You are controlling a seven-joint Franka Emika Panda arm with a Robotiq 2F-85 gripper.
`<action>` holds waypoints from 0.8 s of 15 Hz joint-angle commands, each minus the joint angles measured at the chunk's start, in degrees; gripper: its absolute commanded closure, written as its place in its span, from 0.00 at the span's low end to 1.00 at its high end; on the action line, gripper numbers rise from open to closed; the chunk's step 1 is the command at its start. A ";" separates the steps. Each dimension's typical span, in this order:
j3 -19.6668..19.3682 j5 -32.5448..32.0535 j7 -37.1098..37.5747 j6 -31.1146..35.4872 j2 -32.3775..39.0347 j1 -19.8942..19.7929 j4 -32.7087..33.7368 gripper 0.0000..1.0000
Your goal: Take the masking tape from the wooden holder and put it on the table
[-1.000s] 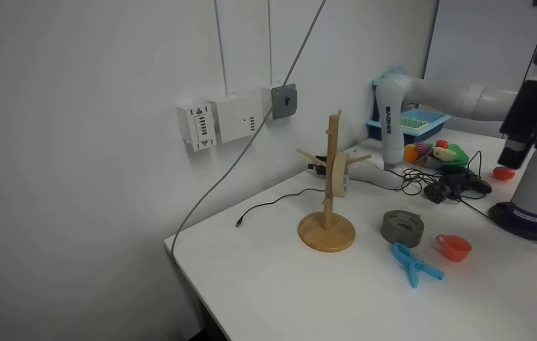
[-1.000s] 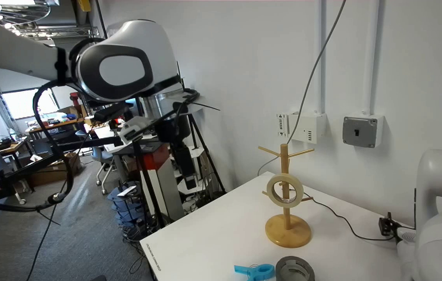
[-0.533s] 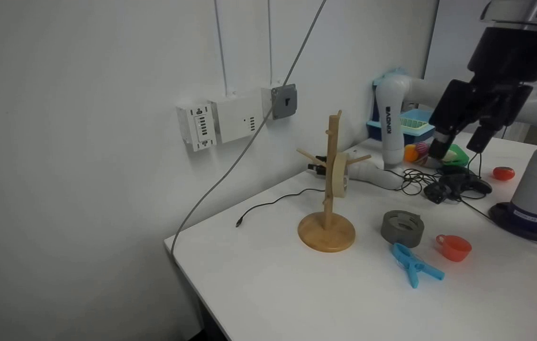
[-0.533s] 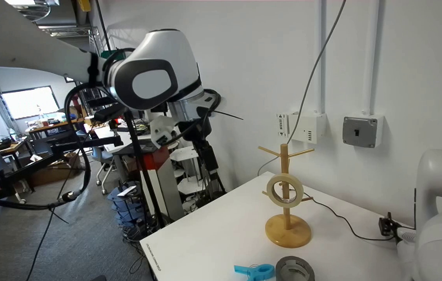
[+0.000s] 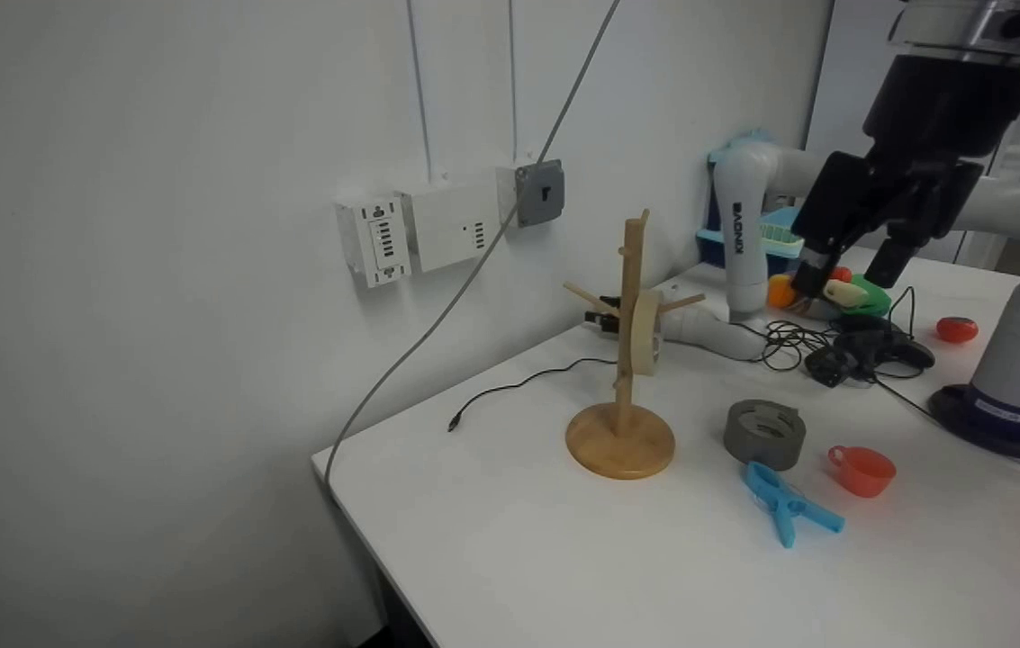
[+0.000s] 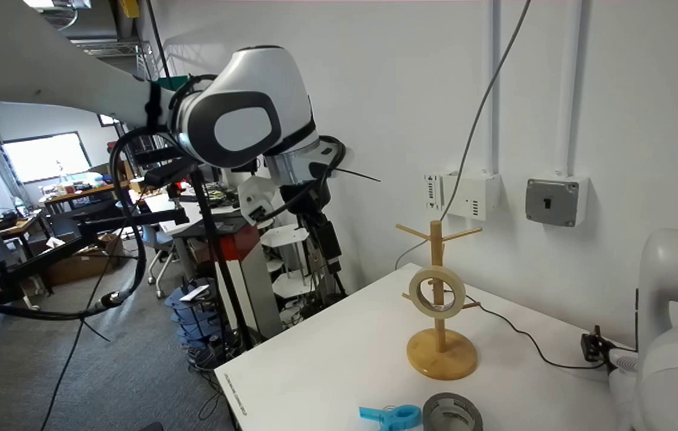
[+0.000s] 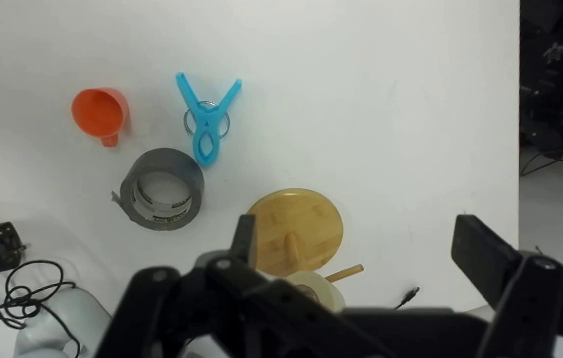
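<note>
The masking tape (image 5: 645, 333) is a pale cream ring hung on a peg of the wooden holder (image 5: 620, 441). In an exterior view the tape (image 6: 414, 293) shows its wide hole, in front of the post of the holder (image 6: 441, 356). The holder stands upright on the white table (image 5: 564, 558). My gripper (image 5: 844, 276) is open and empty, in the air above the table and apart from the tape. In the wrist view the gripper (image 7: 356, 223) has its fingers wide apart; the holder's base (image 7: 306, 214) lies below, and the tape (image 7: 328, 291) is partly hidden behind the gripper.
A dark grey tape roll (image 5: 766, 436), a blue clamp (image 5: 789, 504) and an orange-red cup (image 5: 865, 471) lie near the holder. A second arm (image 5: 746, 225), black cables and a dark device (image 5: 870, 346), toy food and a blue basin are farther back. A wall borders the table.
My gripper has moved from the right edge leftward in an exterior view, nearer the holder, mostly in the first half second. The holder and tape have not moved.
</note>
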 commanded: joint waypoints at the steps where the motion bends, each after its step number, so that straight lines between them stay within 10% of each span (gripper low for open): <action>1: -0.48 -0.66 0.38 2.51 0.62 0.99 -1.05 0.00; 12: -1.13 -3.35 0.47 16.54 10.63 1.64 0.28 0.00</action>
